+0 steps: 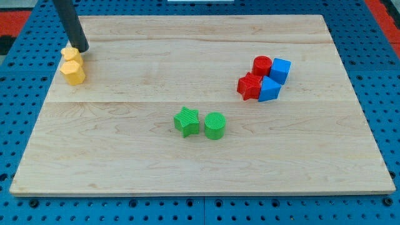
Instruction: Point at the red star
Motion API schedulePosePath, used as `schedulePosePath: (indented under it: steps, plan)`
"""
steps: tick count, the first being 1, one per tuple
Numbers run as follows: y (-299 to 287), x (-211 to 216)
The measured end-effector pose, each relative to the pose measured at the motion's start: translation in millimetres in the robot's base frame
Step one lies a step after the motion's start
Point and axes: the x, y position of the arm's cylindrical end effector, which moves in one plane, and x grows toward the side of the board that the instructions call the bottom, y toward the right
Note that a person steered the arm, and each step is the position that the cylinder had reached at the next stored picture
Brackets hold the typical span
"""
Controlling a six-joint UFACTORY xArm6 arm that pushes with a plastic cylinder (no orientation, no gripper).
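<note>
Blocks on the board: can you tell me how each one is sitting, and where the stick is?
Red star: untouched, touching red cylinder and a blue block.
Other blue block: beside the cylinder.
Green star, green cylinder: side by side.
Two yellow blocks: touching.
My tip: beside the yellow blocks.

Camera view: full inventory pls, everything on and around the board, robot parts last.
red star: 1, red, view's right, touching the red cylinder and a blue block
red cylinder: 1, red, just above the star
blue blocks: 2, blue, right side of the red pair
green star: 1, green, bottom centre
green cylinder: 1, green, right of the green star
yellow blocks: 2, yellow, view's top left, stacked close
wooden board: 1, light wood, centre
pegboard: 1, blue, under the board
my tip: 1, dark, beside the upper yellow block, far from the red star
</note>
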Motion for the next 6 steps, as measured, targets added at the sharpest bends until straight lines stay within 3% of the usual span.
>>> schedulePosePath:
  steps: [1,2,3,5,6]
  plan:
    - [0.5,13.2]
    - [8.0,-1.1]
    - [53.6,4.1]
    - [187.6,83.1]
    - [226.5,111.2]
